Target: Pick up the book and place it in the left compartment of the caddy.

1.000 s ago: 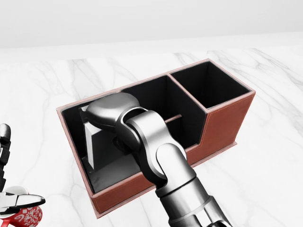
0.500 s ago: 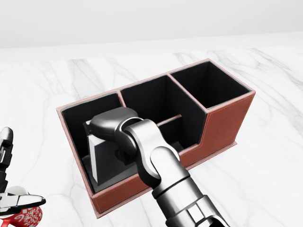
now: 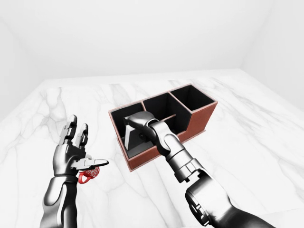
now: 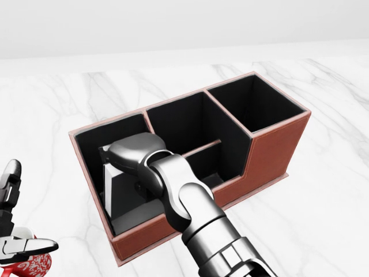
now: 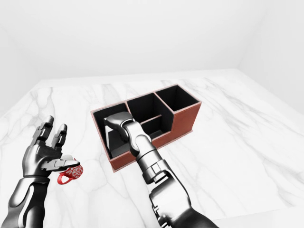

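The caddy (image 4: 275, 147) is red-brown leather with a black lining and stands in the middle of the head view. The book (image 4: 120, 195), grey with a white edge, stands almost upright inside its left compartment. My right hand (image 4: 137, 183) reaches down into that compartment from above. Its fingers are closed on the book's top, and the back of the hand hides most of them. My left hand (image 3: 83, 148) is open and empty at the lower left of the left-eye view, well away from the caddy.
A red patterned mug (image 3: 89, 175) lies on the white marble table (image 4: 323, 219) just under my left hand. The caddy's middle and right compartments hold nothing. A white wall rises beyond the table's top edge.
My right hand has lowered the book deeper into the left compartment and set it more upright. My left hand has drifted slightly lower in the head view.
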